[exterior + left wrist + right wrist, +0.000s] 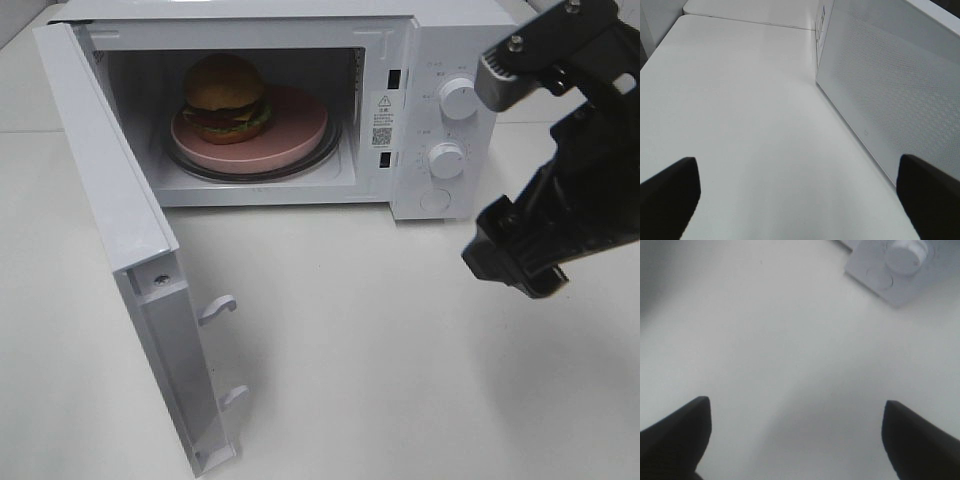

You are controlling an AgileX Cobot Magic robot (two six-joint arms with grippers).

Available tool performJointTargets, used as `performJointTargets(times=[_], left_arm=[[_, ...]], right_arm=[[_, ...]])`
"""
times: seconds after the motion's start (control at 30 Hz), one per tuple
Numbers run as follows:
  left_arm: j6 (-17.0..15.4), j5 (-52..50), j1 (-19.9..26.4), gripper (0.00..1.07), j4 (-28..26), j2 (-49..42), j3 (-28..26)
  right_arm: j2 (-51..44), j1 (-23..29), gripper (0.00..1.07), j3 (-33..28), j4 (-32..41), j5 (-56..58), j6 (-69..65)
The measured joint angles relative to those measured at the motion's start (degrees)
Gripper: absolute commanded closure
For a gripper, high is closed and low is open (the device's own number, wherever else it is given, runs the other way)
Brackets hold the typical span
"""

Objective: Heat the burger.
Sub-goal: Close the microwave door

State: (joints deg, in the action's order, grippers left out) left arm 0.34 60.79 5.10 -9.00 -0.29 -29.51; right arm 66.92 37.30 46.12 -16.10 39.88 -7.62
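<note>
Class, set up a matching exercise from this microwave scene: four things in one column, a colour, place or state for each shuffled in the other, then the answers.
Column one
1. burger
2. plate
3. microwave door
4. right claw

Column two
A. pink
B. swung open
C. empty, jaws apart
D. brown domed top

Pairs: 1-D, 2-A, 3-B, 4-C

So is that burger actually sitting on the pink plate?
Touching. The exterior high view shows the burger resting directly on the pink plate, toward its left side, inside the open microwave.
</note>
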Motion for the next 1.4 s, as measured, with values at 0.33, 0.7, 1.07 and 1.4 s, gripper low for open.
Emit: performJointTargets(times=[0.33,0.7,1.07,1.4], left_arm=[[0.00,0.00,0.00,0.04,0.00,0.00,0.00],[0.00,0.00,0.00,0.04,0.00,0.00,0.00],[0.00,0.00,0.00,0.04,0.00,0.00,0.00],[0.00,0.00,0.00,0.04,0.00,0.00,0.00]], right_arm=[[-6.25,0.00,0.30,0.00,0.40,13.24,-0.06],[-18.62,-1.09,0.31,-6.02,0.97,14.84,-1.20],[-30.77,-13.46,0.31,-10.43,2.23,14.95,-2.06],[-43.72,-24.29,0.31,-14.27,2.29,14.90,-3.04]])
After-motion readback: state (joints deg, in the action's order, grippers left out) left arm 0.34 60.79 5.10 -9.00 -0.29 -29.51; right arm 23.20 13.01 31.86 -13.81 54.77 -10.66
